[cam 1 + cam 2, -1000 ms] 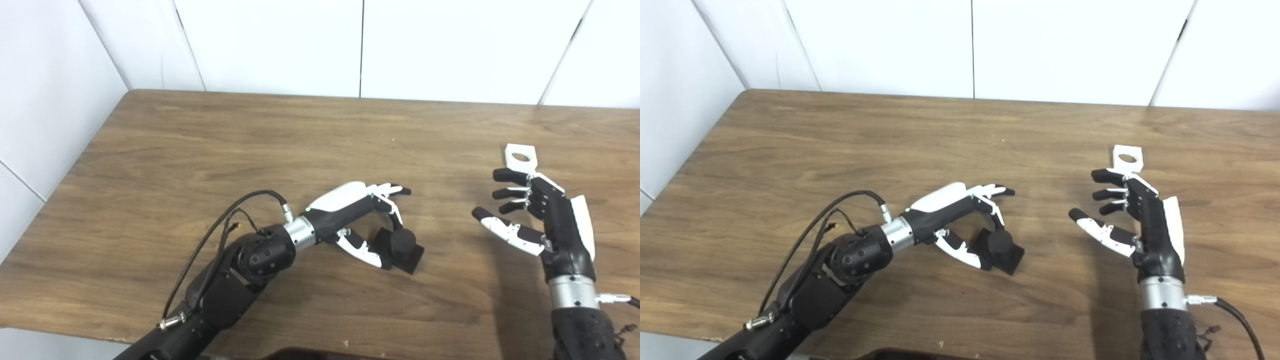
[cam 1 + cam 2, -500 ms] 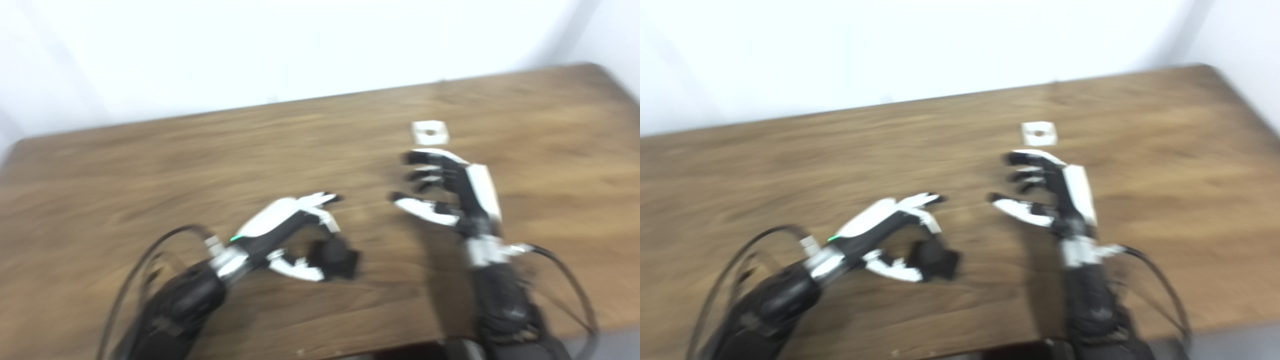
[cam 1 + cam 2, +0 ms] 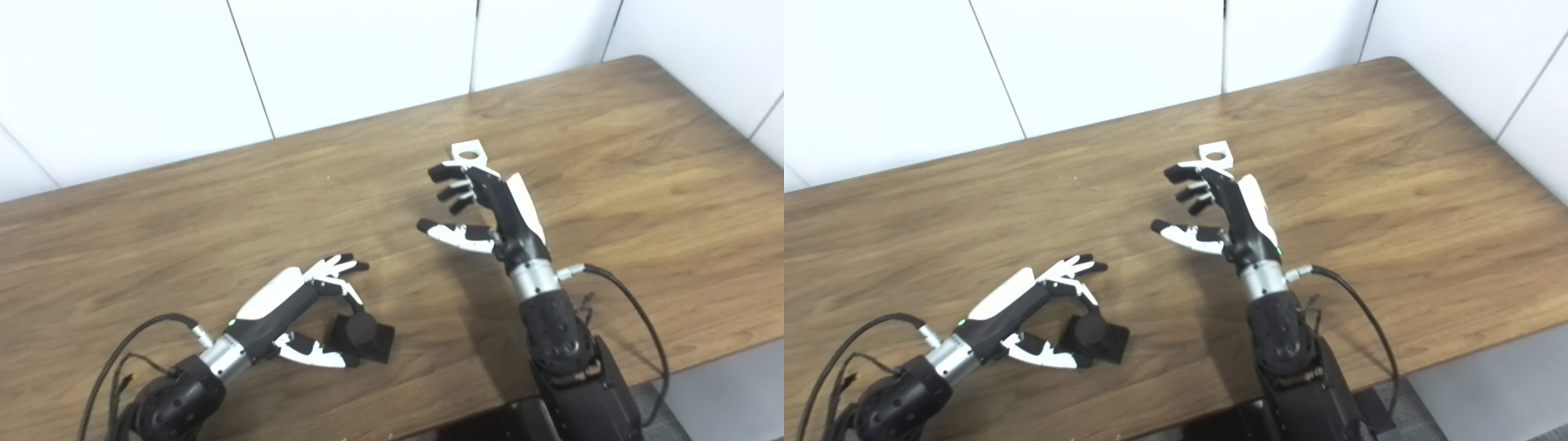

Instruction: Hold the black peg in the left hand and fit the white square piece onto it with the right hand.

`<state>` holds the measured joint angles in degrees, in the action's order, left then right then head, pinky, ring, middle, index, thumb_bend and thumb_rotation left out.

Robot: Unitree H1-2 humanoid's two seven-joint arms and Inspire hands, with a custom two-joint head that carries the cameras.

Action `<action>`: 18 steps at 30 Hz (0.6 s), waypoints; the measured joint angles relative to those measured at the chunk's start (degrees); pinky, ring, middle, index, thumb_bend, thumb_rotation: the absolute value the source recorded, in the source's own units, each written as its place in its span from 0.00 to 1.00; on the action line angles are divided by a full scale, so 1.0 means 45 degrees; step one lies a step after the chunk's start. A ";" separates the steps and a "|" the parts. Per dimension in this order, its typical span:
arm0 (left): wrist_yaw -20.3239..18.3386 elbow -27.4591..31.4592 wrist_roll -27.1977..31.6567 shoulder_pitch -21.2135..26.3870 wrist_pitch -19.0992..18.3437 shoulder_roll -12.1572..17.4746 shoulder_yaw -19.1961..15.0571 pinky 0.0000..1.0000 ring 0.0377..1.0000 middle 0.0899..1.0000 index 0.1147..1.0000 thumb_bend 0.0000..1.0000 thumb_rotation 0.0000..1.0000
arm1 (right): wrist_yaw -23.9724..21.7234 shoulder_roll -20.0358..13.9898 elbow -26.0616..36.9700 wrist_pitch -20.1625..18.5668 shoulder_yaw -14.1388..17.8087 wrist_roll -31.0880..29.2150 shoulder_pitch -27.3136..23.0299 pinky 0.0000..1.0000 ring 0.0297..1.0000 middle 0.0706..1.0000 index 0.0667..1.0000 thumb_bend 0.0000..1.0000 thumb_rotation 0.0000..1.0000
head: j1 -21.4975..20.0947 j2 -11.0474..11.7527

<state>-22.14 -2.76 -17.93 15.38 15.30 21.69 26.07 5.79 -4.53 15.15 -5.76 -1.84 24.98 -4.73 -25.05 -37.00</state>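
White wall panels (image 3: 355, 61) are seen behind a brown wooden table (image 3: 643, 159), whose far right corner is rounded. On the table, the black peg (image 3: 358, 331) stands upright on its square black base, near the front edge. The left hand (image 3: 294, 306) is curled around it: a bent finger comes down onto the peg from the far side, while the thumb lies along the near side of the base, touching or nearly touching it. Whether the peg is actually gripped cannot be told; the base is still flat on the wood.

Well apart, the right hand (image 3: 490, 208) is held above the table with its fingers spread and its thumb stretched out toward the left hand; nothing is held in it. Just beyond its fingertips, the white square piece (image 3: 467, 152) lies flat on the table with its round hole facing up. Its near edge is partly covered by the fingertips, and contact cannot be made out.

Between the two hands only bare wood is seen. Black cables (image 3: 637, 318) are looped beside each forearm.
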 measured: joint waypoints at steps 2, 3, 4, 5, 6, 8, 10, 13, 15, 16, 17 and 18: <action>-0.0038 -0.0001 0.0001 -0.0013 0.0012 0.0000 -0.0032 1.00 1.00 0.93 0.42 0.52 0.05 | -0.0014 -0.0278 0.0001 -0.0011 0.0167 0.0131 -0.0335 0.50 0.59 0.67 0.64 0.57 0.14 | -0.0020 0.0039; -0.0045 0.0000 0.0004 -0.0033 0.0013 0.0000 -0.0054 1.00 1.00 0.92 0.42 0.52 0.05 | -0.0013 -0.0482 0.0002 -0.0019 0.0307 0.0199 -0.0579 0.50 0.60 0.67 0.64 0.56 0.15 | -0.0020 0.0039; -0.0044 0.0001 0.0005 -0.0065 0.0023 0.0000 -0.0083 1.00 1.00 0.92 0.42 0.52 0.05 | -0.0074 -0.0777 0.0027 -0.0142 0.0523 0.0268 -0.0914 0.51 0.61 0.67 0.64 0.56 0.16 | -0.0020 0.0058; -0.0044 0.0002 0.0004 -0.0070 0.0022 0.0000 -0.0088 1.00 1.00 0.92 0.42 0.52 0.05 | -0.0130 -0.0974 0.0043 -0.0275 0.0630 0.0300 -0.1134 0.51 0.61 0.67 0.64 0.56 0.17 | 0.0000 0.0059; -0.0046 0.0002 -0.0001 -0.0070 0.0017 0.0000 -0.0091 1.00 1.00 0.92 0.42 0.52 0.05 | -0.0237 -0.1238 0.0062 -0.0526 0.0741 0.0405 -0.1456 0.51 0.62 0.67 0.65 0.56 0.18 | 0.0000 0.0078; -0.0047 0.0002 -0.0005 -0.0070 0.0015 0.0000 -0.0091 1.00 1.00 0.92 0.42 0.52 0.05 | -0.0398 -0.1724 0.0068 -0.0773 0.0857 0.0639 -0.1998 0.53 0.64 0.69 0.66 0.56 0.21 | 0.0000 0.0155; -0.0049 0.0002 -0.0014 -0.0073 0.0020 0.0000 -0.0097 1.00 1.00 0.92 0.42 0.52 0.05 | -0.0873 -0.2350 0.0057 -0.1269 0.0874 0.0977 -0.2760 0.53 0.66 0.70 0.66 0.57 0.22 | -0.0020 0.0195; -0.0047 0.0003 -0.0027 -0.0085 0.0025 0.0000 -0.0098 1.00 1.00 0.92 0.42 0.52 0.05 | -0.1429 -0.3265 -0.0210 -0.1543 0.0781 0.1313 -0.3803 0.53 0.66 0.71 0.66 0.58 0.25 | -0.0059 0.0273; -0.0047 0.0004 -0.0032 -0.0085 0.0021 0.0000 -0.0102 1.00 1.00 0.92 0.42 0.52 0.05 | -0.1867 -0.3909 -0.0677 -0.1610 0.0625 0.1554 -0.4447 0.56 0.70 0.73 0.67 0.59 0.26 | -0.0097 0.0293; -0.0047 0.0004 -0.0032 -0.0089 0.0020 0.0000 -0.0105 1.00 1.00 0.92 0.42 0.52 0.05 | -0.2063 -0.4191 -0.0879 -0.1662 0.0518 0.1635 -0.4683 0.58 0.73 0.75 0.68 0.61 0.28 | -0.0098 0.0293; -0.0047 0.0006 -0.0031 -0.0106 0.0020 0.0002 -0.0125 1.00 1.00 0.92 0.42 0.52 0.05 | -0.2339 -0.4447 -0.1125 -0.1710 0.0359 0.1823 -0.4961 0.59 0.74 0.76 0.68 0.62 0.29 | -0.0117 0.0312; -0.0051 0.0006 -0.0032 -0.0109 0.0018 0.0002 -0.0135 1.00 1.00 0.92 0.42 0.52 0.05 | -0.2647 -0.4781 -0.1525 -0.1772 0.0130 0.1931 -0.5288 0.60 0.76 0.77 0.68 0.63 0.30 | -0.0156 0.0312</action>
<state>-22.37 -2.73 -18.07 14.89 15.38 21.70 25.46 -6.12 -26.04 8.29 -13.73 -1.26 33.67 -28.53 -25.75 -35.60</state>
